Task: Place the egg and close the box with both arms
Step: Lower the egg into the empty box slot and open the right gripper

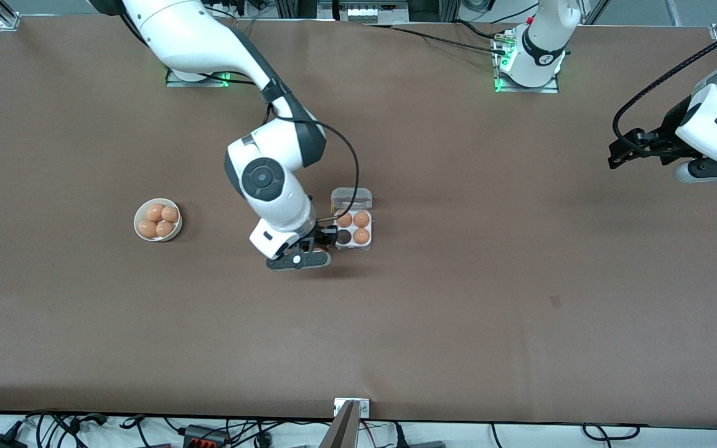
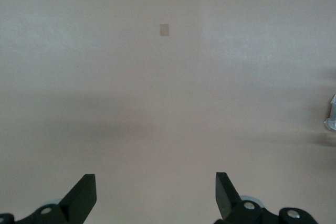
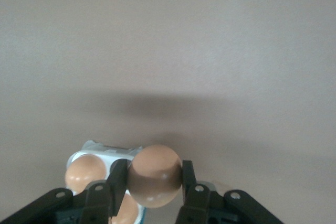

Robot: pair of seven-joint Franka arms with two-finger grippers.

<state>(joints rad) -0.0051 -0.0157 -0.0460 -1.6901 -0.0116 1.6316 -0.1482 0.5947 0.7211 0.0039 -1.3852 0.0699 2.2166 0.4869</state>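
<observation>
My right gripper (image 1: 326, 241) is shut on an orange-brown egg (image 3: 155, 176), held between both fingers. It hovers at the edge of the box (image 1: 354, 247) that faces the right arm's end of the table, next to the dark empty cell (image 1: 344, 236). The box stands open, its clear lid (image 1: 351, 199) folded back toward the robots. Three eggs (image 1: 361, 227) sit in its cells. The right wrist view shows the whitish tray (image 3: 100, 150) and two of its eggs just under the held egg. My left gripper (image 1: 623, 151) waits open and empty, high over the left arm's end of the table; it also shows in the left wrist view (image 2: 155, 184).
A round white bowl (image 1: 138, 214) with several eggs stands toward the right arm's end of the table. A small darker patch (image 1: 556, 301) marks the brown table cover; it also shows in the left wrist view (image 2: 165, 29).
</observation>
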